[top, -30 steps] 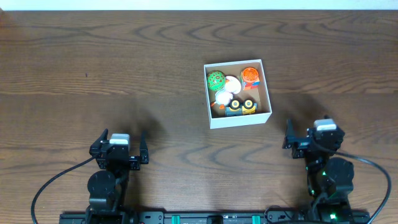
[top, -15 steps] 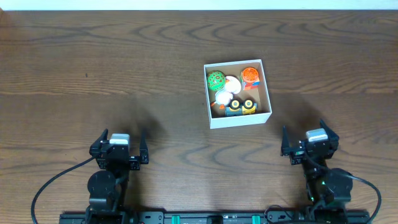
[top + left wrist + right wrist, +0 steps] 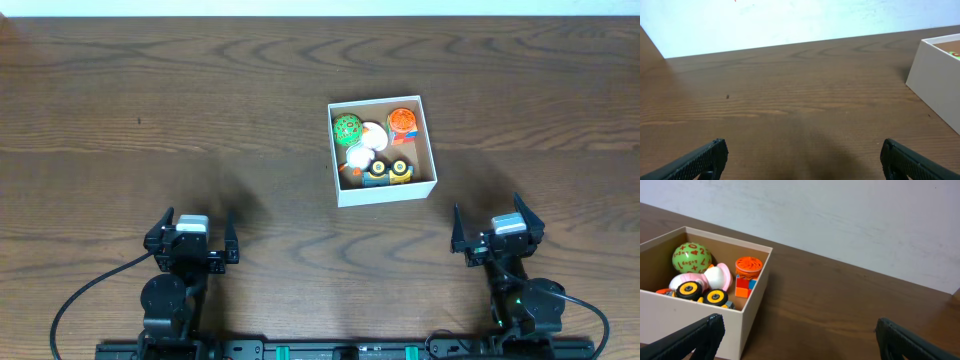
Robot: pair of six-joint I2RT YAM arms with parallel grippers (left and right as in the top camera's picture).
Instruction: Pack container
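The container [image 3: 341, 190] is a square white box with a tan inside, on the table right of centre. It holds a green ball [image 3: 347, 129], an orange round toy [image 3: 403, 121], a white and pink toy [image 3: 366, 143] and a toy car with yellow wheels [image 3: 389, 172]. It also shows in the right wrist view [image 3: 735, 325] at the left, and its corner in the left wrist view [image 3: 935, 75]. My left gripper [image 3: 192, 240] is open and empty at the front left. My right gripper [image 3: 497, 233] is open and empty at the front right, below the container.
The dark wooden table [image 3: 180, 110] runs to a pale wall at the back. Both arm bases and cables sit at the front edge.
My right gripper has drawn back toward the front edge, a little left and lower, and settled. The left arm and the container's contents have not moved.
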